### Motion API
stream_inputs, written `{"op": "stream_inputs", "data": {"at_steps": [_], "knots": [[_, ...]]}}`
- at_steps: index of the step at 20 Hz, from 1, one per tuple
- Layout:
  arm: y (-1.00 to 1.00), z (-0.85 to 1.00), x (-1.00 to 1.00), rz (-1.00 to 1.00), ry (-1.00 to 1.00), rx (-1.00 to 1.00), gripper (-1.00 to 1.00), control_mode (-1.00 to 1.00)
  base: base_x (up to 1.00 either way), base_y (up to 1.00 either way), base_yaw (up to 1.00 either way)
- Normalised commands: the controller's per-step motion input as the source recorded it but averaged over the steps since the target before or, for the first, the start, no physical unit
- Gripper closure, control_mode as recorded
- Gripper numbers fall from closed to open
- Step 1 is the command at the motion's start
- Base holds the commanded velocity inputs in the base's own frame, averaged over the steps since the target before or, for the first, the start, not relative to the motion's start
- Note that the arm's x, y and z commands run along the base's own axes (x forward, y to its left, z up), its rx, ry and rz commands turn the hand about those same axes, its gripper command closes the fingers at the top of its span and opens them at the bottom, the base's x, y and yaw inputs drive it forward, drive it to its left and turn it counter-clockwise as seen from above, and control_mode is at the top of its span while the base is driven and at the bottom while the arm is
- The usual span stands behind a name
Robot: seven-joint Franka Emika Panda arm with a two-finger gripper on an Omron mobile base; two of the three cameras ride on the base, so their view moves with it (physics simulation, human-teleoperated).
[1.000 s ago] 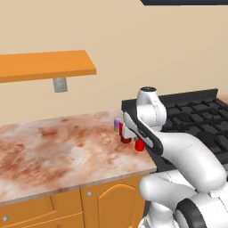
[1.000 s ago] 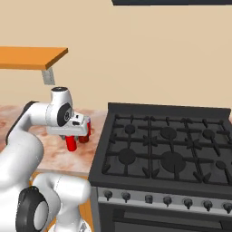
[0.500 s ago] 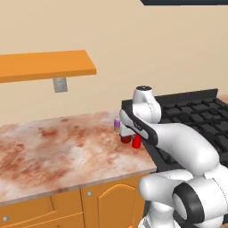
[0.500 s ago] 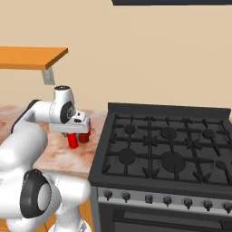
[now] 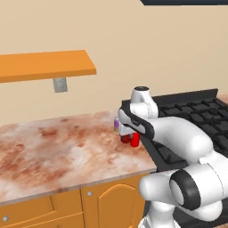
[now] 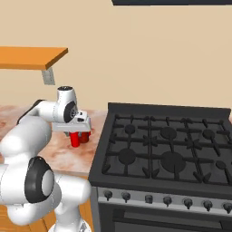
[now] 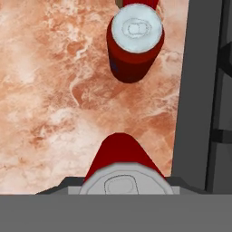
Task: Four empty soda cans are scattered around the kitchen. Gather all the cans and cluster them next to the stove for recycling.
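No brand, label or writing can be read on anything here; the cans show plain coloured sides and bare silvery tops with a stamped oval for the tab.

The gripper [image 7: 118, 188] is closed on a red can [image 7: 118, 174], which stands between its fingers at the bottom of the hand view, silvery lid up. In the right base view that held can [image 6: 74, 138] hangs just under the hand, low over the counter [image 6: 63, 156] and close to the left edge of the stove [image 6: 165, 149]. I cannot tell whether its base touches the marble.

Just beyond it a second red can [image 7: 134, 43] stands upright on the counter, right beside the stove's grey side. The rim of another red can [image 7: 138, 3] peeks in at the top edge of the hand view, behind the second one. From the left base view a purple can [image 5: 116, 123] shows at the far side of the hand, with red cans [image 5: 133, 139] under it, all bunched near the stove.

The counter is reddish mottled marble with pale veins, over orange wood cabinet doors [image 5: 109, 205] with small round knobs. The stove has black grates [image 6: 172, 145], a row of dark knobs along a steel front, and a raised dark back edge. An orange shelf [image 5: 44, 65] above a grey outlet plate hangs on the plain beige wall [image 6: 158, 54].
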Motion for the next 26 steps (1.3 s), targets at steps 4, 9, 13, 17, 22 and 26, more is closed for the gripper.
{"op": "stream_inputs", "data": {"at_steps": [4, 9, 13, 17, 22, 26], "knots": [[0.00, -0.08, 0.23, 0.03, 0.00, 0.00, 1.00, -1.00, 0.00, 0.00, 0.00], [0.00, -0.10, 0.24, 0.03, 0.00, 0.00, 1.00, -1.00, 0.00, 0.00, 0.00], [0.00, -0.09, 0.21, 0.03, 0.00, 0.00, 1.00, -1.00, 0.00, 0.00, 0.00], [0.00, -0.06, 0.22, 0.03, 0.00, 0.00, 1.00, -1.00, 0.00, 0.00, 0.00], [0.00, -0.10, 0.12, 0.03, 0.00, 0.00, 1.00, -1.00, 0.00, 0.00, 0.00], [0.00, -0.13, 0.00, 0.02, 0.00, 0.00, 1.00, -1.00, 0.00, 0.00, 0.00]]}}
